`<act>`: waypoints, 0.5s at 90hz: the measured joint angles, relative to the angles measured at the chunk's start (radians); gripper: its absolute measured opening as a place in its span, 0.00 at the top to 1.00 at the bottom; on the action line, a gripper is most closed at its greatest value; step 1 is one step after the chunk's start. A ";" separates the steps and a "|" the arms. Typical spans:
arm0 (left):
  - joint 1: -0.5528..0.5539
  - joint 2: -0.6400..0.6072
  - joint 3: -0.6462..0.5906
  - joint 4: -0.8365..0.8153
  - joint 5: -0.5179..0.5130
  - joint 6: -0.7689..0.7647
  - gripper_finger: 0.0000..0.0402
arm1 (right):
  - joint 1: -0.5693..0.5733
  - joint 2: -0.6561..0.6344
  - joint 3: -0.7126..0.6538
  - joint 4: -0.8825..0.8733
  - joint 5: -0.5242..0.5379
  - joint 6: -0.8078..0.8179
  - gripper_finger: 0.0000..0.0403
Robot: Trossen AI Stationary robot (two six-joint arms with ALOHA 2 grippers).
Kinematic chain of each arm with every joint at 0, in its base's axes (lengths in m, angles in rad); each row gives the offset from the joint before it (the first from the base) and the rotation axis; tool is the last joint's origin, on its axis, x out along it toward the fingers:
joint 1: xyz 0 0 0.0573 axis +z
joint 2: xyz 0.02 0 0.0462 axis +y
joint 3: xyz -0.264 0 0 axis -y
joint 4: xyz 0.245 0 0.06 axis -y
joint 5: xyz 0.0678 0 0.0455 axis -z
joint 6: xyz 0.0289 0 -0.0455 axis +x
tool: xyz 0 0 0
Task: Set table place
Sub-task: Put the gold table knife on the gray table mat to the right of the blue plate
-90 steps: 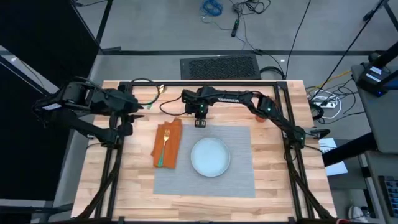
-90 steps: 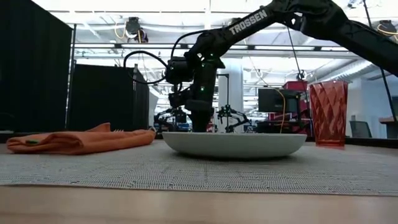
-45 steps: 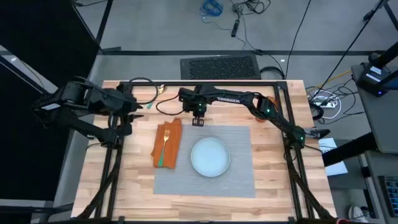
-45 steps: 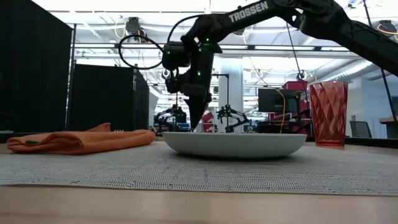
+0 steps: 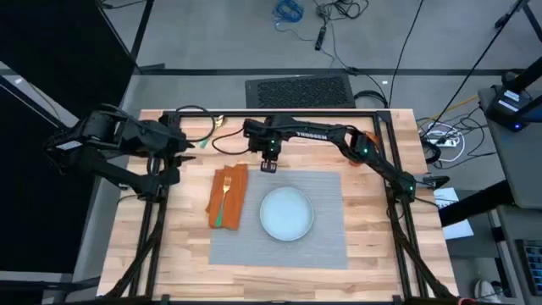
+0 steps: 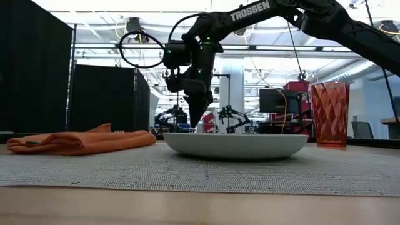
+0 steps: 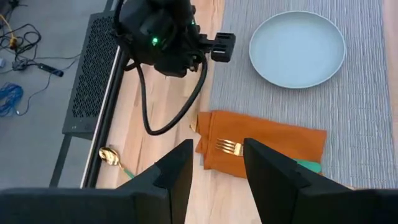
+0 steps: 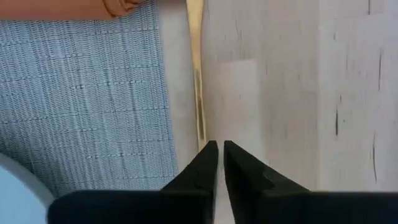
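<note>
The grey placemat [image 5: 326, 241] lies on the wooden table [image 5: 373, 254] with the pale blue plate [image 5: 286, 212] on it. An orange napkin [image 5: 233, 180] carrying a gold fork [image 5: 224, 195] lies over the mat's left edge. A thin gold utensil [image 8: 198, 93] lies on the wood along the mat's far edge. My right gripper [image 8: 219, 149] is shut, with its tips at that utensil's end, just beyond the plate [image 6: 234, 145]. My left gripper [image 7: 217, 149] stands open above the table's left side, holding nothing. My right gripper's shut fingertips [image 8: 208, 155] slant down at the near end of the gold utensil [image 8: 201, 138], which runs on ahead of them along the mat's edge. Whether they touch it I cannot tell.
A red faceted cup [image 6: 329, 112] stands at the table's far right, beside the right arm. A gold spoon with a green handle [image 7: 112, 155] lies on the wood near the far-left edge. A black frame [image 5: 279, 111] borders the table.
My right gripper has risen a little behind the plate. It has tipped from pointing straight down to slanting, and has shifted slightly toward the table's left and far edges. Plate, napkin and cup have stayed in place.
</note>
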State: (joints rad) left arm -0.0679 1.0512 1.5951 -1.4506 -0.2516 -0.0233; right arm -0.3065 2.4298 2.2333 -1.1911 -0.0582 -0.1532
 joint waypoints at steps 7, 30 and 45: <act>0.000 0.000 0.000 0.000 0.000 -0.001 0.68 | -0.005 0.005 -0.003 0.010 -0.019 0.008 0.87; 0.000 0.000 0.000 -0.001 0.000 -0.001 0.68 | -0.026 0.017 -0.022 0.032 -0.053 0.061 0.65; 0.000 0.000 0.000 -0.003 0.000 -0.001 0.68 | -0.023 0.047 -0.022 0.019 -0.081 0.062 0.64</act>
State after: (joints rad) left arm -0.0680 1.0508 1.5951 -1.4532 -0.2512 -0.0238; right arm -0.3300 2.4765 2.2116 -1.1717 -0.1395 -0.0910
